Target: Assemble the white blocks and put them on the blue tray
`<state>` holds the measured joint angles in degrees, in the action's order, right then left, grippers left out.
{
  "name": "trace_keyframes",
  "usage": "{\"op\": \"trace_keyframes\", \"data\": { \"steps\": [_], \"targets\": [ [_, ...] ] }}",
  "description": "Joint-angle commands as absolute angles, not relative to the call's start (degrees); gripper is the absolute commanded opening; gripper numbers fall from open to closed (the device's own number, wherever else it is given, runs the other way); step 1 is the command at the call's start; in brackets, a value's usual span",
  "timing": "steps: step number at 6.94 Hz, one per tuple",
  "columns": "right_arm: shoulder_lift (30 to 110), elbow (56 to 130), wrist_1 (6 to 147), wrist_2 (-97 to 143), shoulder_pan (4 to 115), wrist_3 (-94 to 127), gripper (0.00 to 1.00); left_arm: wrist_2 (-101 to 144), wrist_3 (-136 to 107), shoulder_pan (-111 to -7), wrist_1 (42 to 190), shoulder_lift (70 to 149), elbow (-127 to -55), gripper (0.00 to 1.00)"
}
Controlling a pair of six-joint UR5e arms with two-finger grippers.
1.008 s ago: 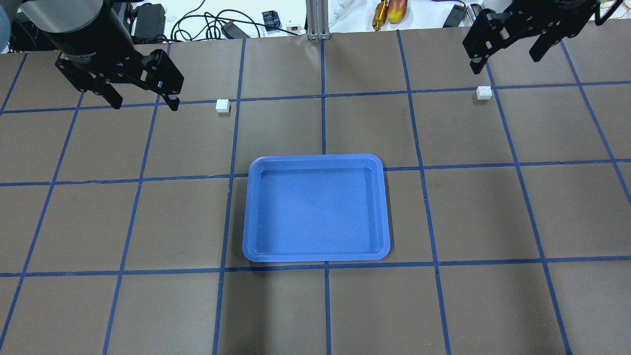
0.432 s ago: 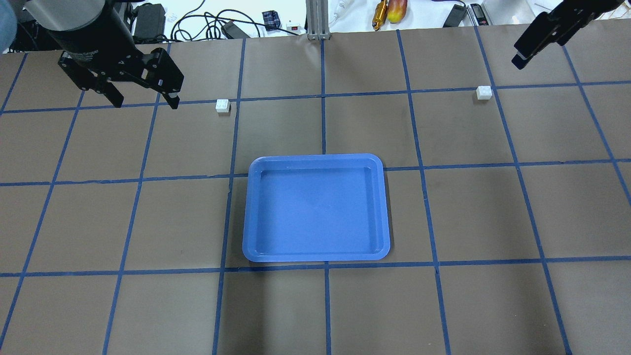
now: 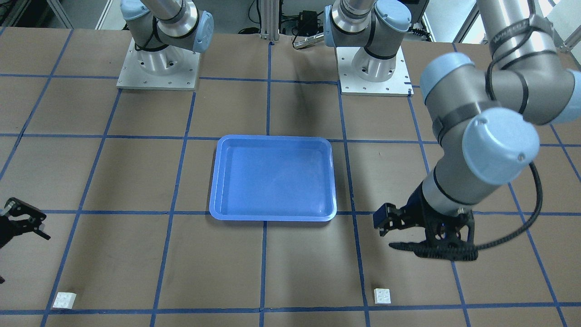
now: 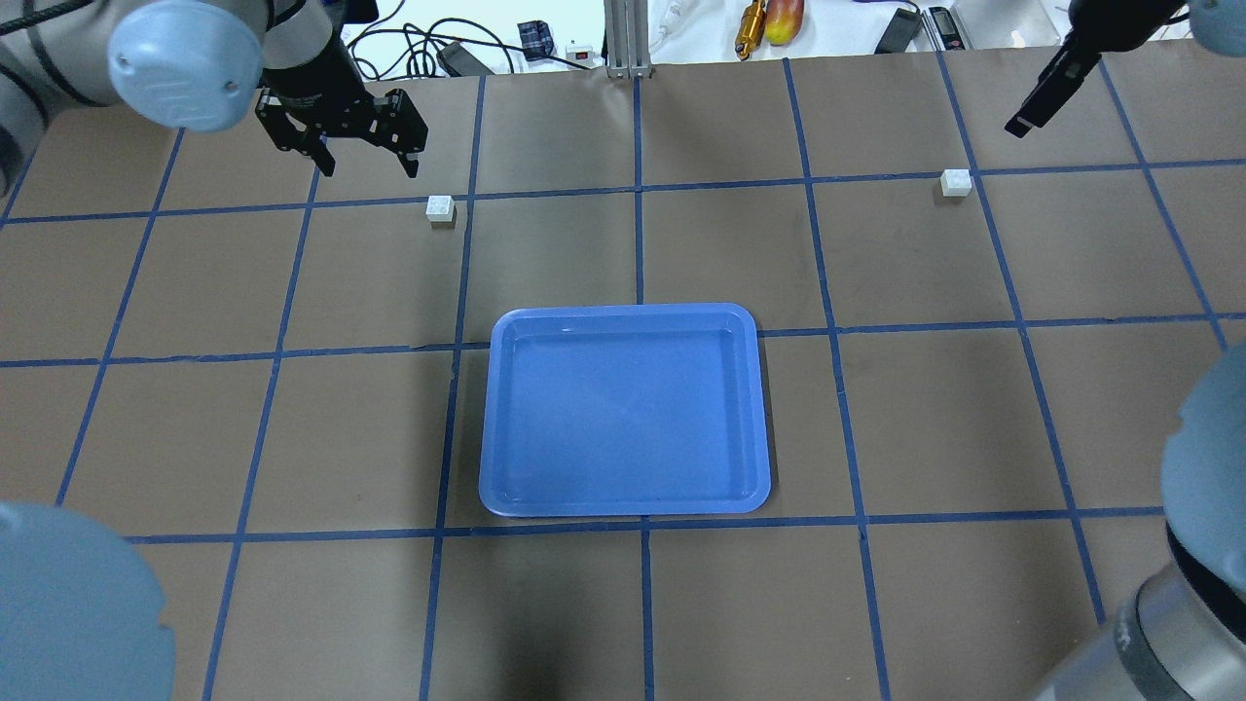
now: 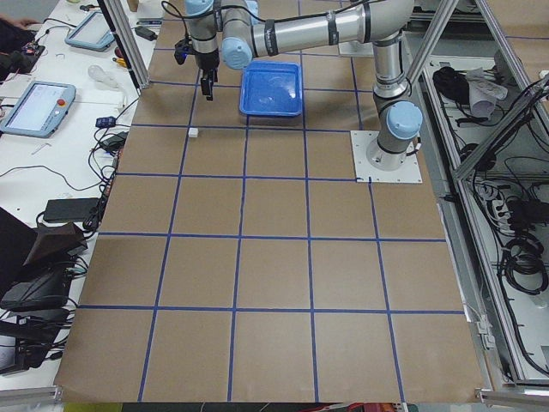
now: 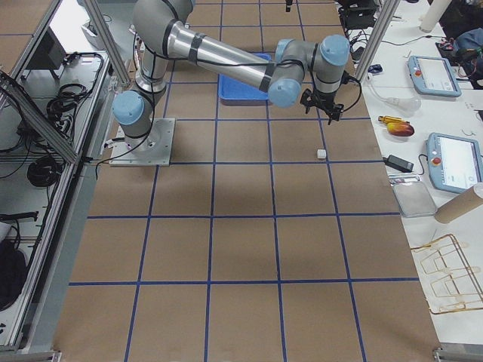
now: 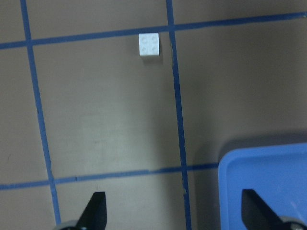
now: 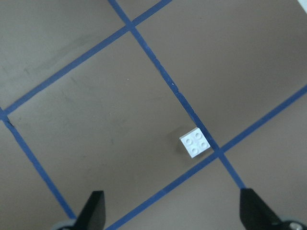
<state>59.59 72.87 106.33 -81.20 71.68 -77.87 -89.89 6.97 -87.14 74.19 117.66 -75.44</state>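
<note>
One white block (image 4: 440, 209) lies on a blue tape line at the far left; it also shows in the left wrist view (image 7: 149, 44). The other white block (image 4: 956, 182) lies at the far right, and in the right wrist view (image 8: 196, 143). The blue tray (image 4: 623, 313) sits empty mid-table. My left gripper (image 4: 368, 167) is open and empty, hovering just behind and to the left of the left block. My right gripper (image 4: 1030, 109) is open and empty in the right wrist view (image 8: 173, 213), above the table, beyond and to the right of the right block.
Brown table with a blue tape grid. Cables, tools and a yellow-red object (image 4: 784, 19) lie beyond the far edge. The arm elbows (image 4: 185, 63) reach over the table's left and right sides. The tray corner (image 7: 259, 152) shows in the left wrist view.
My left gripper has moved right and toward the far edge, closer to the left block. My right gripper has swung further toward the far right corner. Both arms' elbows have come into view.
</note>
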Motion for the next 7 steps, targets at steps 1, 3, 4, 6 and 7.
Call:
{"op": "trace_keyframes", "data": {
  "steps": [1, 3, 4, 6, 7],
  "targets": [
    [51.35, 70.84, 110.62, -79.89, 71.54, -95.63, 1.0, -90.0, 6.93, -87.19, 71.72, 130.47, -63.77, 1.0],
    [47.91, 70.58, 111.88, -77.26, 71.46, -100.27, 1.0, -90.26, 9.14, -87.1, 70.41, 135.94, -62.93, 1.0],
    [46.68, 70.4, 113.97, -77.17, 71.46, -104.2, 1.0, -90.09, 8.71, -87.1, 67.7, 137.79, -63.02, 1.0],
    [45.79, 70.66, 115.3, -73.51, 69.97, -108.11, 1.0, -90.09, 8.35, -87.19, 67.41, 139.92, -63.54, 0.97],
    [44.66, 71.1, 115.14, -69.74, 67.96, -108.02, 1.0, -90.0, 8.52, -87.19, 67.41, 140.01, -64.07, 0.85]
  ]
}}
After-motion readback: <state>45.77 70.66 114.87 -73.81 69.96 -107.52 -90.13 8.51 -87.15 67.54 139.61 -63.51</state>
